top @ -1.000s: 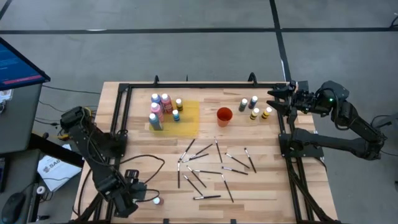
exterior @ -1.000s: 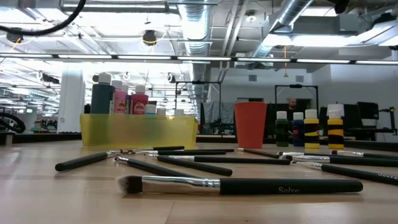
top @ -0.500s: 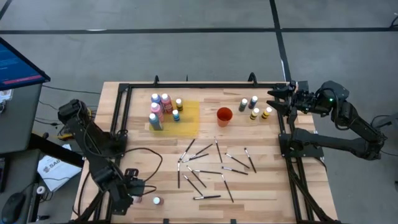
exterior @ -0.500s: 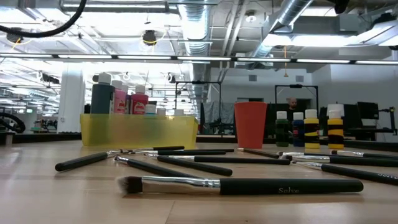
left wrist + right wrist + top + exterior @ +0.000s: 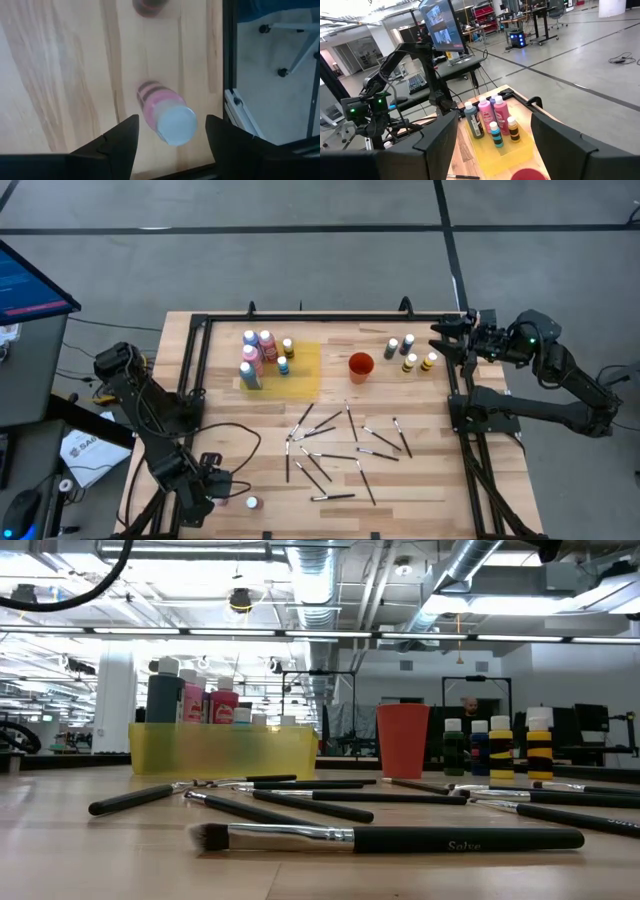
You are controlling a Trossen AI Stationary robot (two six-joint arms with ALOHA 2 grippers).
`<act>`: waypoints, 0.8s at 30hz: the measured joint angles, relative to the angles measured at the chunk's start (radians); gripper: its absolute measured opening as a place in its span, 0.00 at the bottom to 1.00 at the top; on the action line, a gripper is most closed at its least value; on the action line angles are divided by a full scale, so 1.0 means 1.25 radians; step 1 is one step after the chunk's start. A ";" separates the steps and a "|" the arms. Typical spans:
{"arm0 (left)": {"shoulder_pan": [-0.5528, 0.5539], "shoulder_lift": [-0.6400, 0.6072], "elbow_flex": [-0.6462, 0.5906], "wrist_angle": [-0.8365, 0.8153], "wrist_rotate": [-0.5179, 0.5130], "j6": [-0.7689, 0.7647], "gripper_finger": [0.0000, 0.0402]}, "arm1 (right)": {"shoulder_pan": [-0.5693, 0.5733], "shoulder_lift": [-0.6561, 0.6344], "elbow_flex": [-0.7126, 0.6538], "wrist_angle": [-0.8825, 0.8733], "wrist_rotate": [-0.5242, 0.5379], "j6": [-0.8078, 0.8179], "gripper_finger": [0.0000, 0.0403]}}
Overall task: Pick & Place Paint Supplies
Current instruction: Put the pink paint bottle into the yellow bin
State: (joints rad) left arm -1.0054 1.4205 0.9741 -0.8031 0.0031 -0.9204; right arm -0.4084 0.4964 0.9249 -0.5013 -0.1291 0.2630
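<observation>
- High view puts the left gripper (image 5: pixel 222 498) down at about 7 o'clock on the table (image 5: pixel 420 480), right beside a lone pink bottle (image 5: pixel 251 503) standing upright with its pale cap up.
- From the left wrist view that pink bottle (image 5: pixel 167 116) sits between the two fingers (image 5: pixel 117 142) with daylight on both sides, so the jaws are apart and nothing's gripped. Its long axis runs straight up toward the camera.
- Brushes (image 5: pixel 330 448) are scattered flat around the middle to 5 o'clock, long axes going every which way. Too thin from above to say which end is the bristles.
- Low view shows the nearest brush (image 5: pixel 390 836) lying crosswise, bristle tip toward the picture's left.
- More bottles (image 5: pixel 262 352) stand upright in the yellow bin (image 5: pixel 305 370) at 11 o'clock, another bunch (image 5: pixel 410 354) at 1 o'clock just past the red cup (image 5: pixel 360 366).
- Right gripper (image 5: pixel 447 338) waits at the 2 o'clock edge, jaws wide apart, empty.
</observation>
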 joint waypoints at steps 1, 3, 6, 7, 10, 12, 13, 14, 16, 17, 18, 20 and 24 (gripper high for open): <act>0.000 0.000 0.000 0.000 -0.001 0.002 0.54 | 0.000 0.000 0.000 0.000 0.000 0.000 0.62; 0.000 0.000 -0.002 0.000 -0.010 0.003 0.52 | 0.000 0.000 0.000 0.000 0.000 0.000 0.62; 0.000 0.000 -0.014 0.000 -0.009 0.003 0.49 | 0.000 0.000 0.000 0.000 0.000 0.000 0.62; 0.000 0.000 -0.020 0.002 -0.002 0.003 0.47 | 0.000 0.000 0.000 0.000 0.000 0.000 0.62; 0.000 0.000 -0.030 0.002 0.003 0.003 0.44 | 0.000 0.000 0.000 0.000 0.000 0.000 0.62; 0.000 0.000 -0.032 0.004 0.003 0.003 0.43 | 0.000 0.000 0.000 0.000 0.000 0.000 0.62; 0.000 0.000 -0.032 0.004 0.003 0.002 0.42 | 0.000 0.000 0.000 0.000 0.000 0.000 0.62; 0.002 0.000 -0.032 0.004 0.003 0.002 0.41 | 0.000 0.000 0.000 0.000 0.000 0.000 0.62; 0.005 0.000 -0.032 0.004 0.003 0.000 0.39 | 0.000 0.000 0.000 0.000 0.000 0.000 0.62; 0.005 0.000 -0.032 0.004 0.003 0.000 0.37 | 0.000 0.000 0.000 0.000 0.000 0.000 0.62; 0.005 0.000 -0.032 0.004 0.003 0.000 0.36 | 0.000 0.000 0.000 0.000 0.000 0.000 0.62; 0.013 0.000 -0.031 0.004 0.003 -0.001 0.32 | 0.000 0.000 0.000 0.000 0.000 0.000 0.62; 0.030 0.000 -0.031 0.005 0.006 -0.002 0.26 | 0.000 0.000 0.000 0.000 0.000 0.000 0.62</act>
State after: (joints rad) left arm -0.9679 1.4200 0.9352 -0.7971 0.0104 -0.9234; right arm -0.4087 0.4965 0.9249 -0.5011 -0.1291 0.2634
